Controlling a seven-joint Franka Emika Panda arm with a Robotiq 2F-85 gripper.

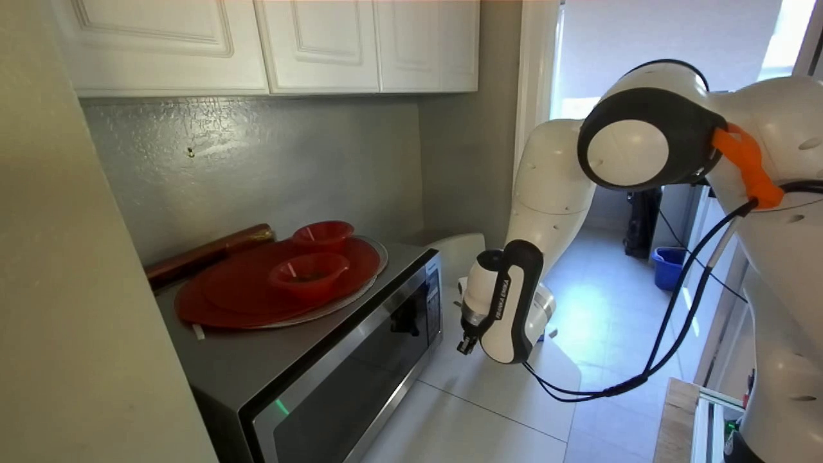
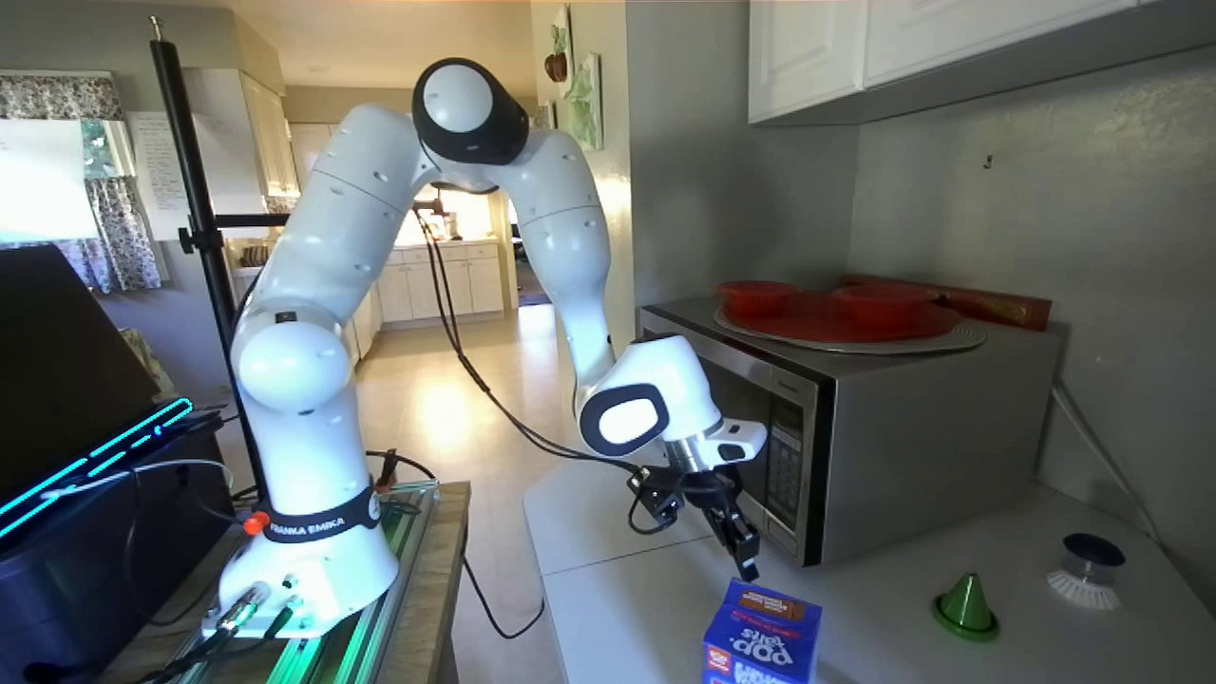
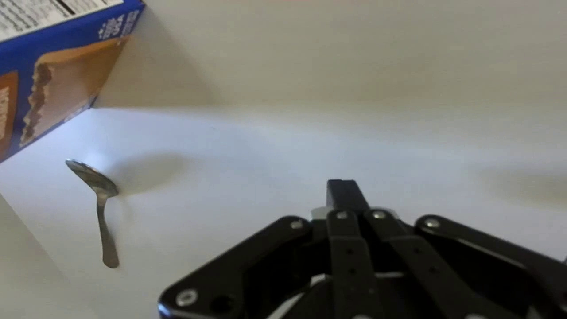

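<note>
cardboard, glossy and blue, fills a corner of the wrist view: the box (image 3: 62, 75) has crisp straight edges, a white panel of fine print and a picture of a tan pastry with ragged brown filling. it rests on the smooth white surface (image 3: 266, 146), cut off by the frame, so its long axis cannot be told. near the box, not touching it, lies a shiny metal spoon (image 3: 102, 192), its oval bowl toward the box and its slim, round-ended handle pointing away, the long axis running along that line. well apart from the box, the black jointed hand (image 3: 347, 195) is clenched, blunt fingertips pressed together.

in an exterior view, the hand slants downward, its tips seeming to hang just above the box, whose white lettering reads upside down. to the right of the box are a smooth green cone (image 2: 967, 606) on a round base and, farther off, a bristly brush (image 2: 1088, 570) with a dark cap. beyond the box stands the grey metal microwave (image 2: 940, 446).

in an exterior view, glossy red plates (image 1: 225, 289) and flared bowls (image 1: 308, 278) sit on the microwave beside a long, shiny brown-red package (image 1: 212, 253).
</note>
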